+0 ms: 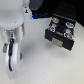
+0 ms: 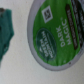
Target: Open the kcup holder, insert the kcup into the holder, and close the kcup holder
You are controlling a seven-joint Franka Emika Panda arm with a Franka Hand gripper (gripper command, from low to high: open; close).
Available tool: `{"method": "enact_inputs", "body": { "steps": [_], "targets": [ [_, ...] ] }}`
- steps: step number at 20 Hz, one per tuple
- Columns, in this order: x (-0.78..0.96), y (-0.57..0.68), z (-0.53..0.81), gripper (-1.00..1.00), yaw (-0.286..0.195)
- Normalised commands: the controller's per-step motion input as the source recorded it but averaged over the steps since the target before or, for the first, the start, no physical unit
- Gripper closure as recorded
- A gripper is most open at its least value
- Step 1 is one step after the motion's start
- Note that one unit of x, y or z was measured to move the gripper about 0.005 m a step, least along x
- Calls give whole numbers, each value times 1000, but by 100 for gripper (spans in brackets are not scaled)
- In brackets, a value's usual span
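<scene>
The kcup (image 2: pixel 55 35) fills the wrist view: a round green lid with a white rim and the words "Dark Magic", very close to the camera. In the exterior view I cannot make the kcup out. The kcup holder (image 1: pixel 52 11) is a black box at the exterior view's right. Its sliding tray (image 1: pixel 60 42) is pulled out, and pods with light lids (image 1: pixel 66 34) sit in its slots. My gripper (image 1: pixel 12 64) hangs low over the white table at the exterior view's left, well apart from the holder. Its fingers are blurred and do not show in the wrist view.
A teal object (image 2: pixel 6 30) lies beside the kcup in the wrist view; I cannot tell what it is. A small blue light (image 1: pixel 31 16) shows behind the arm. The white table (image 1: pixel 42 62) stretches between the gripper and the tray.
</scene>
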Motion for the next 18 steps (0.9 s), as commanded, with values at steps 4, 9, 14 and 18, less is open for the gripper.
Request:
{"method": "enact_inputs", "body": {
  "steps": [4,9,14,18],
  "targets": [
    [19,-10,-2,100,-51],
    [42,103,364,100,-49],
    [36,303,795,100,-31],
    [40,427,885,100,1]
  ]
}}
